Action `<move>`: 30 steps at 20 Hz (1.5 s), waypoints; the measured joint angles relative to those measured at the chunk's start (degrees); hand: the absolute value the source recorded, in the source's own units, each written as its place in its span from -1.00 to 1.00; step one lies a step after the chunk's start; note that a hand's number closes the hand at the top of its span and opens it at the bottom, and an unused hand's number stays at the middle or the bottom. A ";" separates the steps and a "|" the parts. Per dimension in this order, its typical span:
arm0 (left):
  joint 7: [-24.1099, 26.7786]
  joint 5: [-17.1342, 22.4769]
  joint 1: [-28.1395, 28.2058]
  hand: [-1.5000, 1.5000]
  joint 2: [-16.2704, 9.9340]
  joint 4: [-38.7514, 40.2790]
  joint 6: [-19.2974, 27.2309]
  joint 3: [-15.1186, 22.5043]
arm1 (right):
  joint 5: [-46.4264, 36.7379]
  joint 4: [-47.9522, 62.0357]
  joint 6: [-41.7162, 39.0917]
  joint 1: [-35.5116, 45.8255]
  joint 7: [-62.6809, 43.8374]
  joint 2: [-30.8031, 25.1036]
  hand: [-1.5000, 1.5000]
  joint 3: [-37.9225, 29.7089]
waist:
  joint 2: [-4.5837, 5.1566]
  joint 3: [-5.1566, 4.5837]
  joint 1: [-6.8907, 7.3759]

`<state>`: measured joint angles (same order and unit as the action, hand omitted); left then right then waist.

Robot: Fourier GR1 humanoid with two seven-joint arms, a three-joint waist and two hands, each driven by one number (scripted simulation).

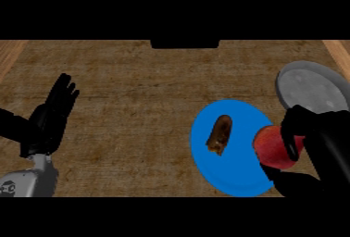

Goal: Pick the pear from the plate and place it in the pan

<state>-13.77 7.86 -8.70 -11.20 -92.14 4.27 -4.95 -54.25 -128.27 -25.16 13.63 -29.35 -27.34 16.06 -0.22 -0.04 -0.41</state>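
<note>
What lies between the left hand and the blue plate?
In the head view, only bare wooden counter lies between the open left hand and the blue plate.

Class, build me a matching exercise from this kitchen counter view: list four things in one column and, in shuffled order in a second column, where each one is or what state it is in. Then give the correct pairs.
Column one:
1. blue plate
2. brown food item
3. grey pan
4. red fruit

Column two:
A. held in the right robot hand
B. lying on the plate
C. at the counter's right edge, farther from the robot than the plate
D. on the counter, right of centre

The left robot hand rests open at the left.

Pairs: 1-D, 2-B, 3-C, 4-A
</note>
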 measured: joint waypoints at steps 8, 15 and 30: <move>-0.13 -0.26 -0.79 0.00 0.00 0.88 -0.63 -0.59 | 5.56 3.14 -1.06 3.71 2.67 0.77 1.00 -13.97 | 0.19 0.02 0.35; 0.57 -1.35 -0.48 0.00 1.12 0.93 -0.38 0.24 | 8.26 18.61 5.56 6.65 13.05 -1.90 1.00 -25.72 | 0.33 0.05 0.64; 0.18 -2.04 -0.66 0.00 2.15 0.28 -0.45 0.86 | 9.97 67.55 24.23 16.63 46.06 -7.50 1.00 -35.74 | 0.67 0.11 1.83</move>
<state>-13.59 5.82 -9.36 -9.04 -91.86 3.82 -4.09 -44.29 -60.72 -0.93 30.26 16.71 -34.84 -19.68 0.45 0.08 1.42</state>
